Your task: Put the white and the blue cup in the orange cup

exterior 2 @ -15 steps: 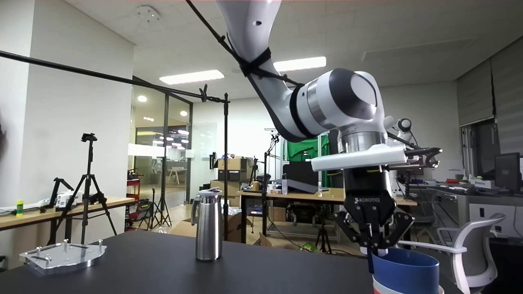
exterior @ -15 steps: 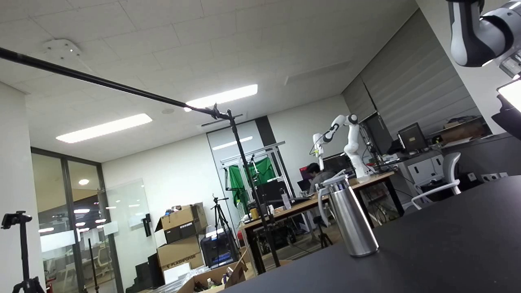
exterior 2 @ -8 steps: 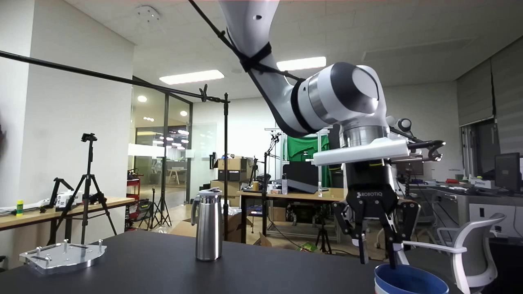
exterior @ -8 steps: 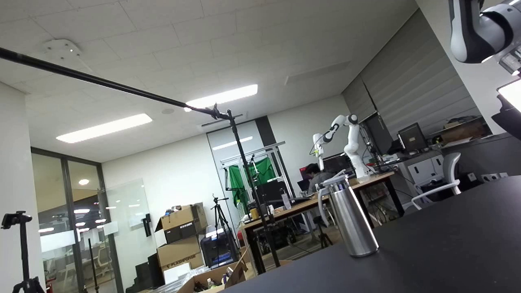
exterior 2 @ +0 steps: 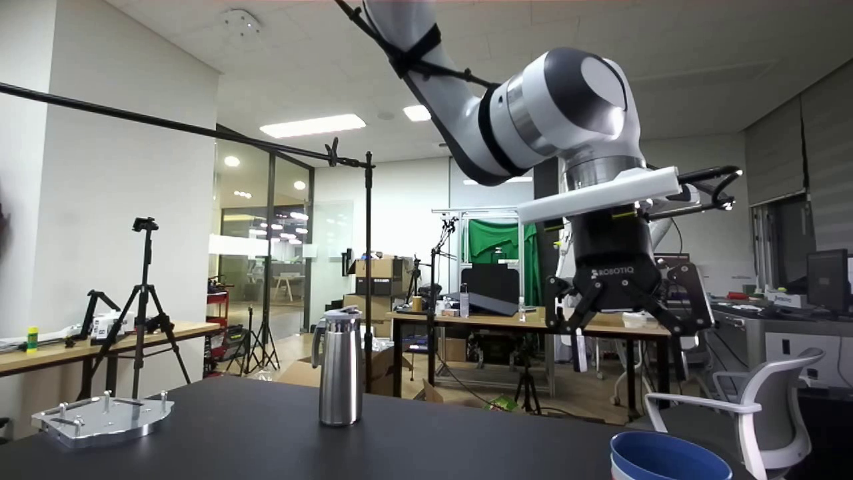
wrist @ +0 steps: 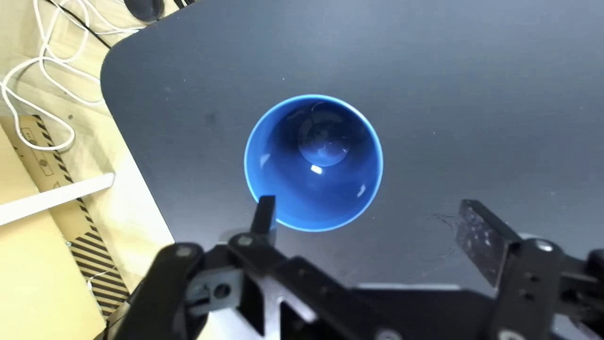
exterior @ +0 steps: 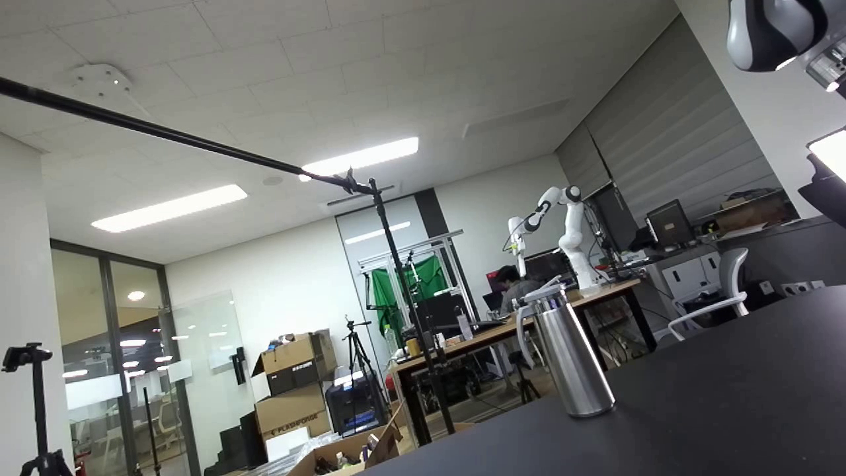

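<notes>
The blue cup [wrist: 321, 193] stands on the black table, its round mouth facing up and its inside bare in the wrist view. In an exterior view, only the top of the blue cup [exterior 2: 670, 457] shows at the bottom edge. A thin white and reddish sliver below its rim hints at the white cup and the orange cup around it, otherwise hidden; how they nest I cannot tell. My gripper [exterior 2: 630, 373] hangs well above the cup, jaws wide apart and holding nothing. From the wrist, the open gripper [wrist: 370, 202] has its left finger overlapping the cup's near rim in the picture.
A steel jug [exterior 2: 341, 367] stands on the black table [exterior 2: 466, 443], in both exterior views. A metal plate with pegs [exterior 2: 103, 420] lies at the far left. A grey chair [exterior 2: 776, 407] is beside the table. The table's rounded corner lies close to the cup in the wrist view.
A second ago my gripper was shut on the blue cup's rim. Its jaws have since opened wide and it has risen. The blue cup has dropped lower and shifted slightly right.
</notes>
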`<state>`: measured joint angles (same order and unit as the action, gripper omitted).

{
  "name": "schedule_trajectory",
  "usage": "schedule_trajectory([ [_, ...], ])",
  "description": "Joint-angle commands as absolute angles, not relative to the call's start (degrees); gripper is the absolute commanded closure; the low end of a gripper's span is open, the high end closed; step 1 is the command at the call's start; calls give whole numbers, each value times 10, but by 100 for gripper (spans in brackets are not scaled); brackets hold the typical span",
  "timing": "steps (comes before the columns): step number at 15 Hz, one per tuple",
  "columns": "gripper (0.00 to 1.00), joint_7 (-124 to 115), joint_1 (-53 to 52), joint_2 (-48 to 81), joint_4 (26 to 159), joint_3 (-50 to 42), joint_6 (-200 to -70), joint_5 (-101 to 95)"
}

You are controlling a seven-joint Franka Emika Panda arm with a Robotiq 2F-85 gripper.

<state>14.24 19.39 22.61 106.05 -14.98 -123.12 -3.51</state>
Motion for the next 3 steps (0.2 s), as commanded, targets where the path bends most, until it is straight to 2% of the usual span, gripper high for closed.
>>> schedule_trajectory([
  [1,0,142,199,227,1058,-144,-1229,-37],
  [3,0,142,199,231,1058,-143,-1230,-37],
])
